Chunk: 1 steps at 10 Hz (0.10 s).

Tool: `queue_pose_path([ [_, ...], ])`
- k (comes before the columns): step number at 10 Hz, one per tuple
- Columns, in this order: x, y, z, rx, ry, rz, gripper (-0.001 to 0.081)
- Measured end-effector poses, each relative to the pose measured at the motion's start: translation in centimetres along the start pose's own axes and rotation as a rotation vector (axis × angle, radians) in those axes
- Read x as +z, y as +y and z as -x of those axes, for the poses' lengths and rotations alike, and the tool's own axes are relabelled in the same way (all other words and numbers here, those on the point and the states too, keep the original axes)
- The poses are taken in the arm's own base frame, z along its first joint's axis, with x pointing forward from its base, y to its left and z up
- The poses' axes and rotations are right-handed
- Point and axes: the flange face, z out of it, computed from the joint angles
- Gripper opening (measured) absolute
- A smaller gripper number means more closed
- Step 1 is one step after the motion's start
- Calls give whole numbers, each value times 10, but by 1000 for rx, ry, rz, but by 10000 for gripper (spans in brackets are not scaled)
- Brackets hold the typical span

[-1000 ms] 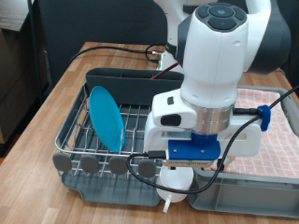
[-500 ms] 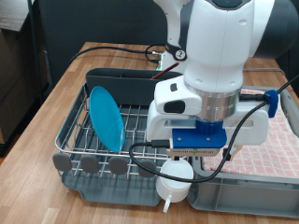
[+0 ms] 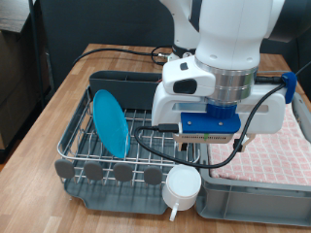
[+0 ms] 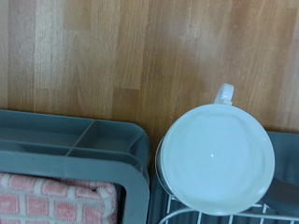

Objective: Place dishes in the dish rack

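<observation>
Cup [image 3: 183,186]: small, white, round, mouth up, with a short handle pointing toward the exterior view's bottom. It sits at the front corner of the dish rack [image 3: 73,146], on the exterior view's right end of the row of round grey tabs. In the wrist view the cup [image 4: 216,158] shows as a white circle with its handle lying out over the wooden table [image 4: 112,56]; wire grid shows beside it.

Plate [image 3: 110,122]: round, bright blue, standing on edge in the wire grid toward the exterior view's left, leaning slightly.

Hand [image 3: 209,146]: above the cup and well apart from it, toward the exterior view's top. The fingertips show below the blue mount, spread far apart, so the hand is open. Nothing is seen between the fingers in either view.

Change from the earlier frames: one second ago the hand sat low, right over the cup, which was partly covered. The hand has since risen clear; the cup stayed in the rack corner and is now fully exposed. Plate unchanged.

A grey crate [image 3: 255,206] with pink checked cloth [image 3: 282,155] sits to the exterior view's right of the rack.
</observation>
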Motion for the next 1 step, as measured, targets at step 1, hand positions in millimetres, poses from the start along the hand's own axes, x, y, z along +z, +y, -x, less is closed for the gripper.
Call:
queue_pose_path([
  [1, -10, 0, 1, -2, 7, 7, 803],
])
